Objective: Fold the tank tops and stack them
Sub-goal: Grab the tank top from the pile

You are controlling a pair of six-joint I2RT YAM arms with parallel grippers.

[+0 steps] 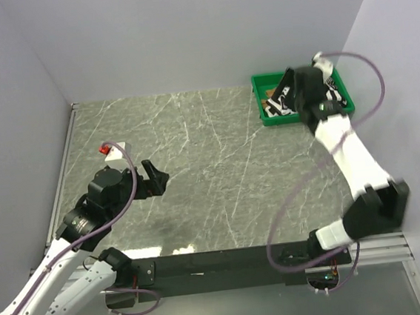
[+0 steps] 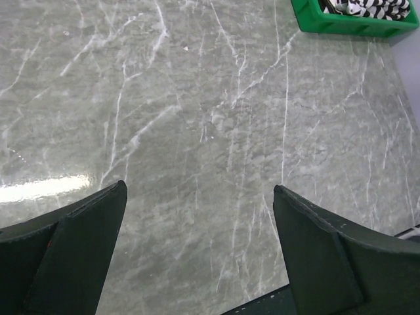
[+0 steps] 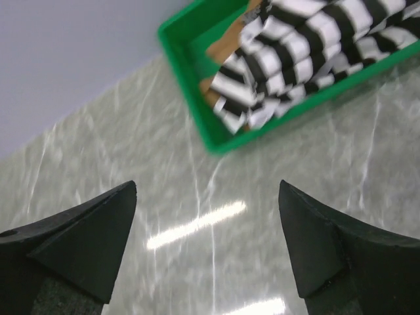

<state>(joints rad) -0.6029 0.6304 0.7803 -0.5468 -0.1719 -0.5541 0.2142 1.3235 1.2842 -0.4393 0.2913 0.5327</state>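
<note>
No readable text, label, brand, number or sign shows on anything in these views.

**Table** (image 1: 218, 164): the bare marbled surface runs from the left edge across the centre to the right wall (image 1: 403, 72), with passage free over the middle and the far-left corner.

**Obstacle, left edge:** the left gripper, with a small white box with red button (image 1: 112, 150) on its wrist, hovers over the near-left table.

**Obstacle, far-right corner:**
- The green tray (image 1: 277, 120) has a raised rim, with striped tank tops (image 1: 282, 100) heaped inside.
- The right gripper (image 1: 286, 87) and its arm overhang the tray.
- The tray is hemmed in by the back wall (image 1: 183, 33) and the right wall.
</note>
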